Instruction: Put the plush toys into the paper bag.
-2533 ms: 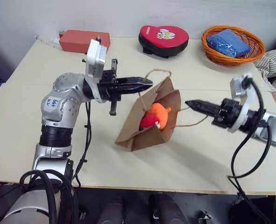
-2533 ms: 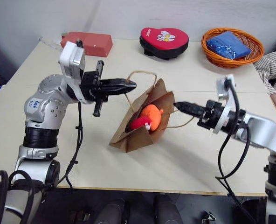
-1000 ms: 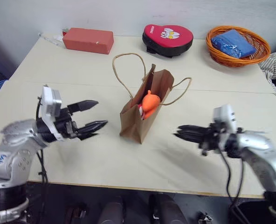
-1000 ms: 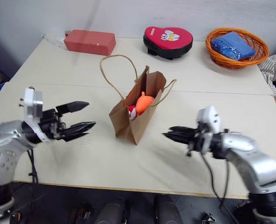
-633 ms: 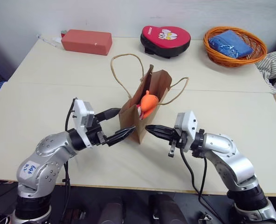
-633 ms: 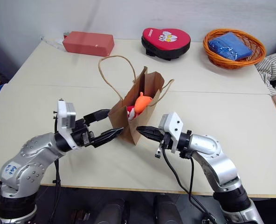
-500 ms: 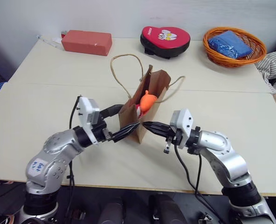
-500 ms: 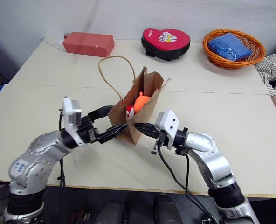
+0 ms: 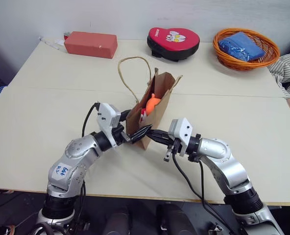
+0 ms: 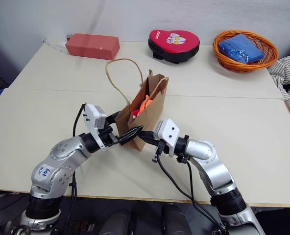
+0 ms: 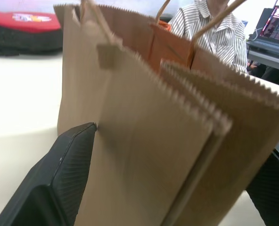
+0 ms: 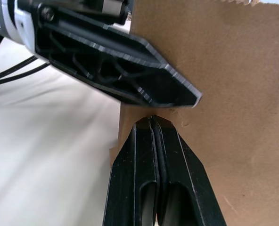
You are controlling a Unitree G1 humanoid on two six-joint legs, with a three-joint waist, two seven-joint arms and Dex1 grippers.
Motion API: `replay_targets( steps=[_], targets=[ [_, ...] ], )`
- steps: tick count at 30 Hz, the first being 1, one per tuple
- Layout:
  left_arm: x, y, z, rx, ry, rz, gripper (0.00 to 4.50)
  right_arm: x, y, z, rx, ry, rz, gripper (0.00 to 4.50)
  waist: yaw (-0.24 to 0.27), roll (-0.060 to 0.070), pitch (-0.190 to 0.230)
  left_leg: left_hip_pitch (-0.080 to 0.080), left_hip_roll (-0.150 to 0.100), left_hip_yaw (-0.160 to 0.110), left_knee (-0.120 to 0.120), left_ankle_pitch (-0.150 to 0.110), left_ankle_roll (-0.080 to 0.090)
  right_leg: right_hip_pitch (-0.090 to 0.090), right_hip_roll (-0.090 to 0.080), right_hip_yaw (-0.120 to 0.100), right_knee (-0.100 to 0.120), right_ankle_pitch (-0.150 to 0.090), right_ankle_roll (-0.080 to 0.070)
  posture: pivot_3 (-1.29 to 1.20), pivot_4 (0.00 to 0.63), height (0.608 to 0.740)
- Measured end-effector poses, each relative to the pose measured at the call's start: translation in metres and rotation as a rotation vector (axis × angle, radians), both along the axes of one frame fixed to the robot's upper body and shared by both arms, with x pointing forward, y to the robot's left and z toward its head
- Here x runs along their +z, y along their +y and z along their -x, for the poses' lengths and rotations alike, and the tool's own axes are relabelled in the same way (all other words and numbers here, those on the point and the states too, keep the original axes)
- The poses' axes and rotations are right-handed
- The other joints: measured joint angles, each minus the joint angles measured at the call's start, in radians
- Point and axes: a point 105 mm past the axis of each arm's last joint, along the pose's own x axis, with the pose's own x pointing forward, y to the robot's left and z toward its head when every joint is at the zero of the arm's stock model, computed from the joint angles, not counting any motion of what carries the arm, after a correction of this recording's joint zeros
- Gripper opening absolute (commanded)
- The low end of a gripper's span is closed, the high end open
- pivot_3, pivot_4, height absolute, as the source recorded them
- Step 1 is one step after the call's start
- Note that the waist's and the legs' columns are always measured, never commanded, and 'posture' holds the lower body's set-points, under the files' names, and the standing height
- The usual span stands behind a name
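Nearest, both grippers are meeting at the paper bag (image 9: 152, 110)'s base — left gripper (image 9: 131, 127) fingers apart around its lower corner, right gripper (image 9: 154, 135) fingers pressed together against it. Both plush toys (image 9: 149, 105) are sitting inside the bag, mid-table; placing looks done, perhaps steadying left. Basket (image 9: 271, 55) at two o'clock.

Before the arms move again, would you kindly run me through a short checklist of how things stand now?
1. Paper bag upright on the table: ok.
2. Orange plush toy inside the bag: ok.
3. Red plush toy inside the bag: ok.
4. Left hand open, fingers straddling the bag's near corner: ok.
5. Right hand shut, tips at the bag's side: ok.
6. Bag gripped firmly: cannot tell.
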Motion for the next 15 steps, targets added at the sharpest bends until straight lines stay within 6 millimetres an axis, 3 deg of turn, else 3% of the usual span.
replay_targets(
  steps=[12,15],
  targets=[
    [0.004,-0.001,0.005,0.001,-0.039,0.0,0.11,-0.006,-0.006,0.002,-0.001,0.02,0.018,0.0,0.001,0.0,0.0,0.0,0.0,0.0,0.0,0.0,0.0,0.0,0.0,0.0,0.0,0.0,0.0,0.0,0.15,0.74],
    [0.003,0.004,0.006,-0.067,-0.05,-0.028,0.04,-0.014,-0.018,0.004,-0.013,0.062,0.04,0.0,0.002,0.0,0.0,0.0,0.0,0.0,0.0,0.0,0.0,0.0,0.0,0.0,0.0,0.0,0.0,0.0,0.15,0.74]
  ],
)
